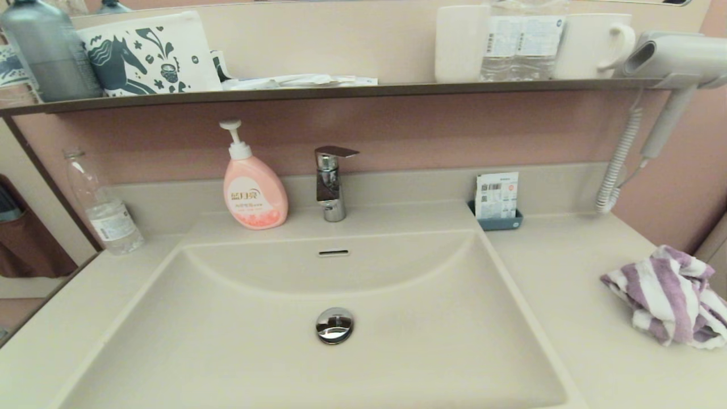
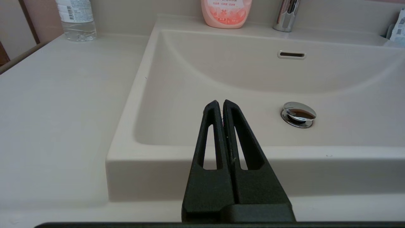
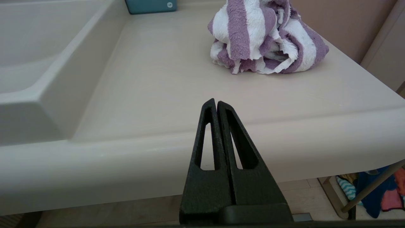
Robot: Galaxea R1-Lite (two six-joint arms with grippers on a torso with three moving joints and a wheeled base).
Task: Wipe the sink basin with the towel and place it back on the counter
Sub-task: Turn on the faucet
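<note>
A crumpled purple-and-white striped towel (image 1: 670, 295) (image 3: 264, 38) lies on the counter (image 1: 573, 284) to the right of the sink basin (image 1: 244, 352). The basin is bare, with its chrome drain plug (image 1: 334, 325) (image 2: 298, 114) and overflow slot (image 1: 333, 253). Neither arm shows in the head view. My right gripper (image 3: 216, 103) is shut and empty, hovering before the counter's front edge, short of the towel. My left gripper (image 2: 220, 104) is shut and empty, in front of the basin's near rim, left of the drain.
A pink soap pump bottle (image 1: 253, 187) and chrome faucet (image 1: 330, 182) stand behind the basin. A clear water bottle (image 1: 105, 207) sits at the back left, a small blue holder with packets (image 1: 497, 199) at the back right. A hair dryer (image 1: 670, 68) hangs by the dark shelf (image 1: 341, 91).
</note>
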